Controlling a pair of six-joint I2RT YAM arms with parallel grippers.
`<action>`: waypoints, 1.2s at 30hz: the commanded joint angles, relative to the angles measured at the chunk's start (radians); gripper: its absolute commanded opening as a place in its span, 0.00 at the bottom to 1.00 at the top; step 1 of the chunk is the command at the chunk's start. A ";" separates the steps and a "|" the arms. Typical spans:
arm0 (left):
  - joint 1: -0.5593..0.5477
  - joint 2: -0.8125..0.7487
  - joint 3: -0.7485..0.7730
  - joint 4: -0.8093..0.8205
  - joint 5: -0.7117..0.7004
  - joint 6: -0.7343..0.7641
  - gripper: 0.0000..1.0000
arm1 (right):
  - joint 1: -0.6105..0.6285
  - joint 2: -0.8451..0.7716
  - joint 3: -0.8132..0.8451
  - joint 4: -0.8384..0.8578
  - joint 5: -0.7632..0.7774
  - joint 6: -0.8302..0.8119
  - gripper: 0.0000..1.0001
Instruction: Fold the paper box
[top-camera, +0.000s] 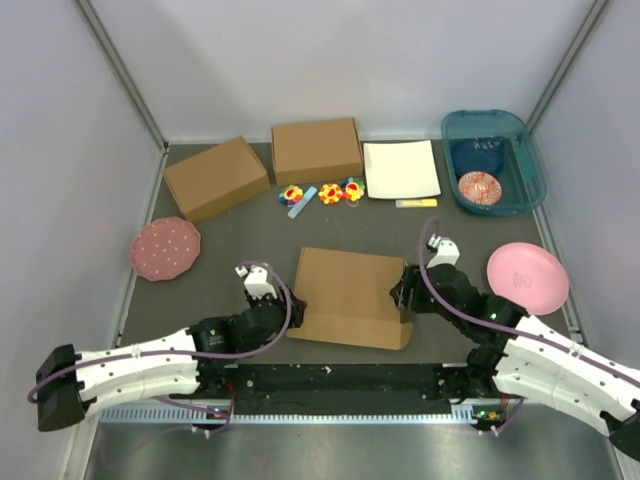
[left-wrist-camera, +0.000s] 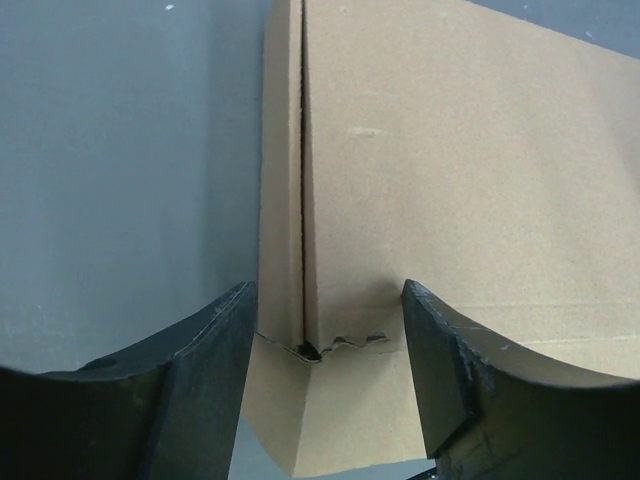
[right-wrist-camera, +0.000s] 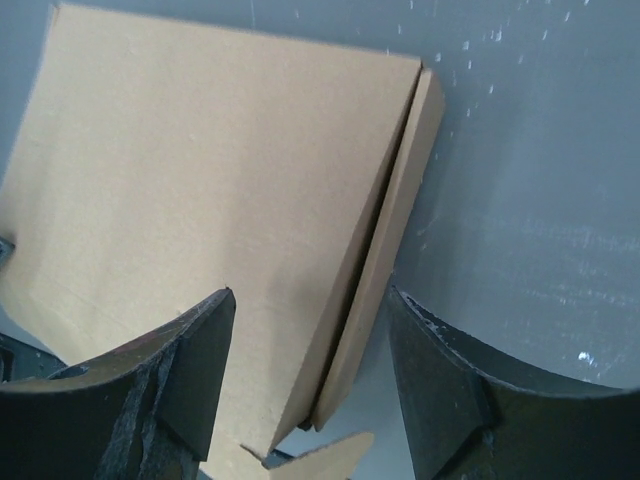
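Note:
The paper box (top-camera: 348, 290) lies as a shallow brown cardboard box with its lid down, in the middle of the table between both arms. My left gripper (top-camera: 293, 303) is at the box's left edge. In the left wrist view it (left-wrist-camera: 328, 300) stands open astride the left side wall and near corner of the box (left-wrist-camera: 450, 150), where the cardboard edge is torn and wavy. My right gripper (top-camera: 402, 295) is at the right edge. Seen from the right wrist, this gripper (right-wrist-camera: 310, 300) is open around the right side wall of the box (right-wrist-camera: 200, 170), and the lid gapes slightly there.
Two ready-made boxes (top-camera: 216, 177) (top-camera: 316, 150) and a white sheet (top-camera: 401, 169) lie at the back. A teal bin (top-camera: 520, 160) is at the back right. Pink plates (top-camera: 165, 248) (top-camera: 527, 277) flank the arms. Small colourful toys (top-camera: 322, 192) lie behind the paper box.

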 joint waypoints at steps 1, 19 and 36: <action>0.002 0.003 -0.043 -0.032 -0.012 -0.043 0.66 | -0.007 0.018 -0.064 0.035 -0.075 0.050 0.62; 0.001 0.138 -0.143 0.195 -0.007 -0.080 0.72 | -0.014 0.084 -0.291 0.294 -0.168 0.178 0.51; 0.186 0.555 -0.017 0.726 0.124 0.090 0.48 | -0.211 0.472 -0.146 0.624 -0.170 -0.031 0.41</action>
